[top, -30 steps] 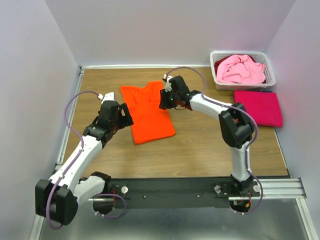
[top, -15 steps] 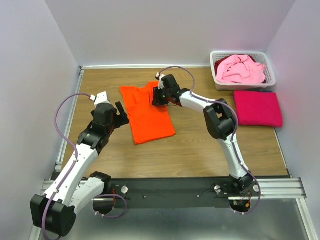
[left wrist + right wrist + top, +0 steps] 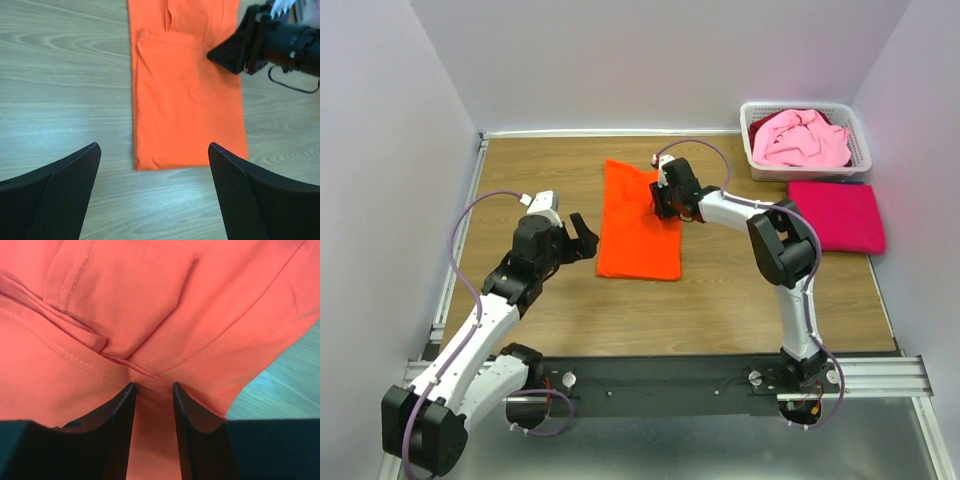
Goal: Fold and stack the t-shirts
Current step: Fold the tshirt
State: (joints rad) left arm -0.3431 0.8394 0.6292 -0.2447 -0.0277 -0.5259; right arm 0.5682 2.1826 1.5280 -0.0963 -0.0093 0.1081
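The orange t-shirt (image 3: 635,225) lies mid-table as a long narrow rectangle, folded lengthwise. My right gripper (image 3: 665,203) sits low on its far right edge; in the right wrist view its jaws (image 3: 152,385) are parted over a gathered fold of the orange cloth (image 3: 150,290). My left gripper (image 3: 582,232) hovers just left of the shirt, open and empty. In the left wrist view its wide-spread fingers (image 3: 65,185) frame the shirt's near hem (image 3: 185,100), with the right gripper (image 3: 240,47) beyond. A magenta-red t-shirt (image 3: 835,215) lies folded at the right. A pale pink t-shirt (image 3: 800,138) is crumpled in the basket.
The white slotted basket (image 3: 748,135) stands at the back right corner, just behind the magenta-red shirt. Pale walls close in the table on the left, back and right. A metal rail (image 3: 720,372) carrying both arm bases runs along the near edge.
The orange shirt went from a slanted narrow fold to a straight one, shifted right with my right gripper. My left gripper opened wider and moved slightly right.
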